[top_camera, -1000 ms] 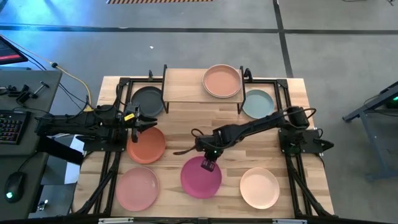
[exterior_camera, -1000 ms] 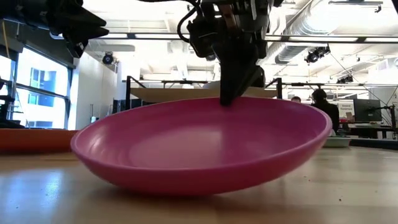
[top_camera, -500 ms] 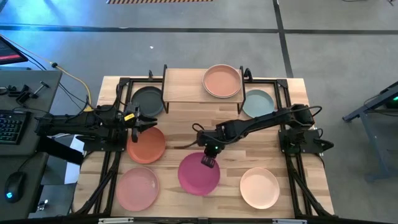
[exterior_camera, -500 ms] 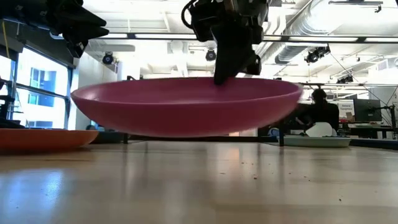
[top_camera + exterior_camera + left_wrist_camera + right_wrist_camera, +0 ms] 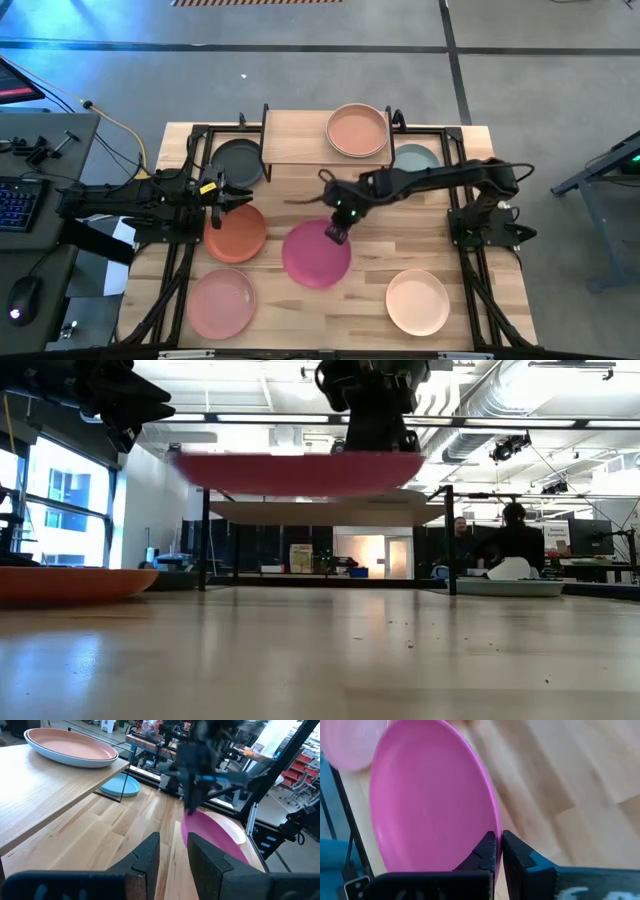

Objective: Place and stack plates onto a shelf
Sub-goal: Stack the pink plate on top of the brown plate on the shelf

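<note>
Wooden tabletop (image 5: 400,250) | right tool (image 5: 337,233) pinches magenta plate (image 5: 316,256) aloft | left tool (image 5: 243,194) slightly parted, empty

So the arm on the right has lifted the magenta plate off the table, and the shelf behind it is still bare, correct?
Not quite: the shelf is not bare. The high view shows a tan plate already on it. The right gripper does hold the magenta plate above the table.

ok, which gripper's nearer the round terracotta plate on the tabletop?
Left. The left gripper hovers at the round terracotta plate's far rim; the right gripper is off to the plate's side, clamping the magenta plate in the air.
</note>
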Tool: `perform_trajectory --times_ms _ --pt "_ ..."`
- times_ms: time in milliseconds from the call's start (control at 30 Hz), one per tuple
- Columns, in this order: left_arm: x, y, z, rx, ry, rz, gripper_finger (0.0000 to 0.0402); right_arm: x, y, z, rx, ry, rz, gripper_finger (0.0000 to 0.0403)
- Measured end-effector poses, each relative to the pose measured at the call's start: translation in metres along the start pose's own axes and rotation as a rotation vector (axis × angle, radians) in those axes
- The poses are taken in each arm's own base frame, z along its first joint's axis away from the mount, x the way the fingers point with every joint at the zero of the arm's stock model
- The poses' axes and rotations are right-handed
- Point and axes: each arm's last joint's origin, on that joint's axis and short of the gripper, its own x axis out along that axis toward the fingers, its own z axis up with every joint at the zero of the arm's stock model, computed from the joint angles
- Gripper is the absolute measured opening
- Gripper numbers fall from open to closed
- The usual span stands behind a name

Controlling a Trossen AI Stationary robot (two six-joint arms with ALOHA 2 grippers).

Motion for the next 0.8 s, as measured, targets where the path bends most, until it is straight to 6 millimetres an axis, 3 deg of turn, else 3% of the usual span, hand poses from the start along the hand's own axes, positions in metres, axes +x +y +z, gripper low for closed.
perform_trajectory --times_ms 300,800 --pt "0.0 0.0 0.0 0.0 0.0 0.0 0.009 -0.045 -0.04 0.021 0.111 -0.123 -0.03 0.0" --pt "0.0 0.001 0.0 0.036 -0.013 0.039 0.009 -0.117 -0.127 0.042 0.302 -0.329 -0.119 0.0"
